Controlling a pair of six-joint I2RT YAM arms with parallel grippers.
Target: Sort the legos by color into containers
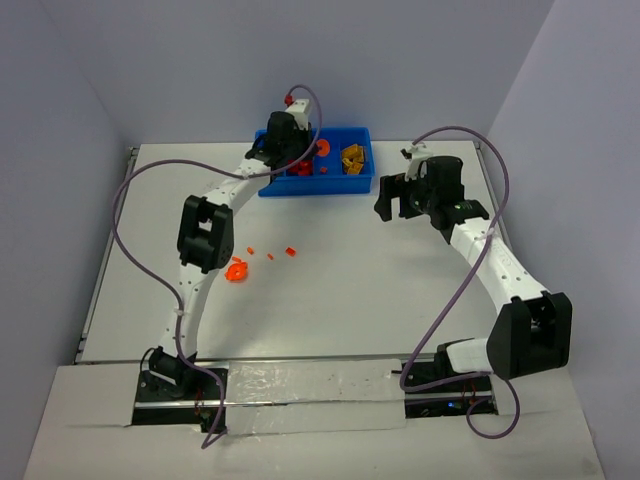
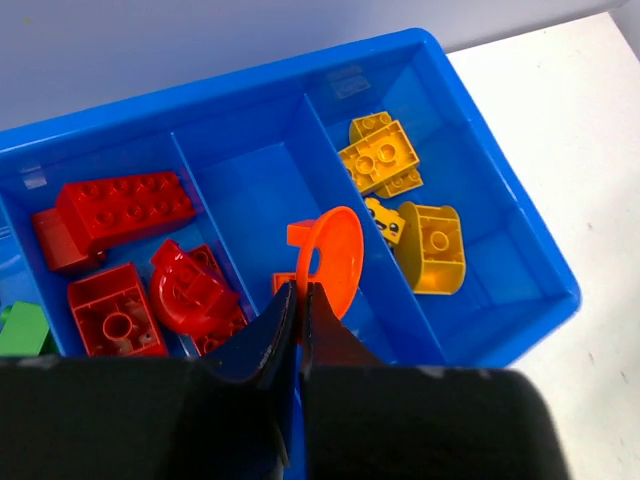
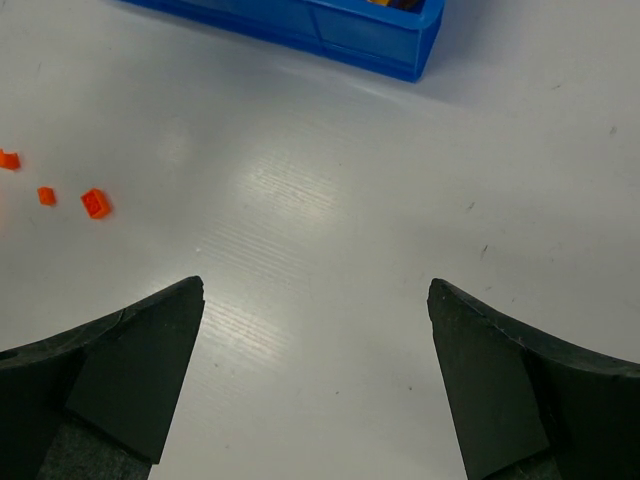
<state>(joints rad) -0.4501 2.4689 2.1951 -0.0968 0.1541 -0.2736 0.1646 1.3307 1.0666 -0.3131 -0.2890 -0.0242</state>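
Note:
My left gripper (image 1: 303, 152) hangs over the blue tray (image 1: 330, 190) and is shut (image 2: 298, 292) on an orange disc-shaped lego (image 2: 332, 255). It holds the disc above the tray's third compartment (image 2: 265, 185). That compartment holds a small orange bit (image 2: 300, 233). Red legos (image 2: 125, 205) fill the second compartment, yellow legos (image 2: 380, 155) lie in the fourth, and a green piece (image 2: 20, 328) shows in the first. My right gripper (image 1: 395, 200) is open and empty (image 3: 315, 290) above bare table to the right of the tray.
Loose orange legos lie on the table left of centre: a larger curved one (image 1: 238, 268) and three small ones (image 1: 290, 250). The small ones also show in the right wrist view (image 3: 95, 203). The tray's corner (image 3: 400, 45) is ahead of the right gripper.

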